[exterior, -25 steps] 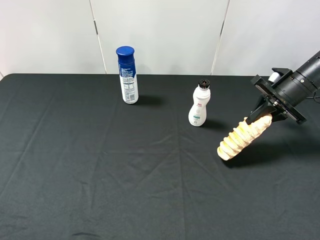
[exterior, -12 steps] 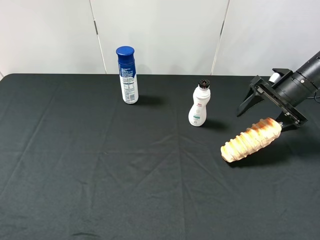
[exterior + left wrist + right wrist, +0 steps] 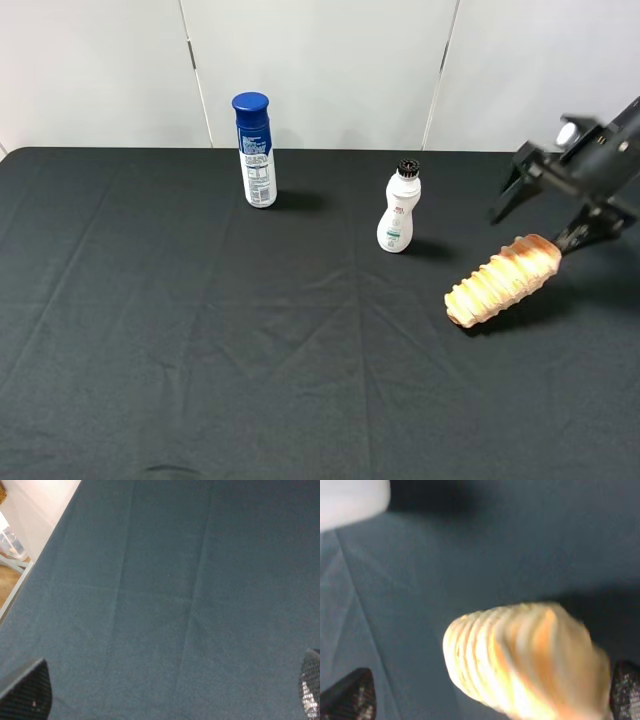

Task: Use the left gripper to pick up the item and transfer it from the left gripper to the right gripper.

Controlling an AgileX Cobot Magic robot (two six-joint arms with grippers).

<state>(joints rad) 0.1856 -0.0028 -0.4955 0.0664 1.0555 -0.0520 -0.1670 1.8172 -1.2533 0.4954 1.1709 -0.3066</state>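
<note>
Item (image 3: 503, 280) lying on black tablecloth (image 3: 250, 340), right of and nearer camera than small white bottle (image 3: 399, 212), long axis diagonal. Right gripper (image 3: 545, 215) raised just above item's far end, jaws spread wide, one finger still touching it. Right wrist view: item (image 3: 520, 662) between spread fingertips (image 3: 350, 695). Left gripper (image 3: 165, 692): jaws spread, only cloth between tips. Blue-capped spray can (image 3: 254, 150) upright, far left of bottle.
</note>
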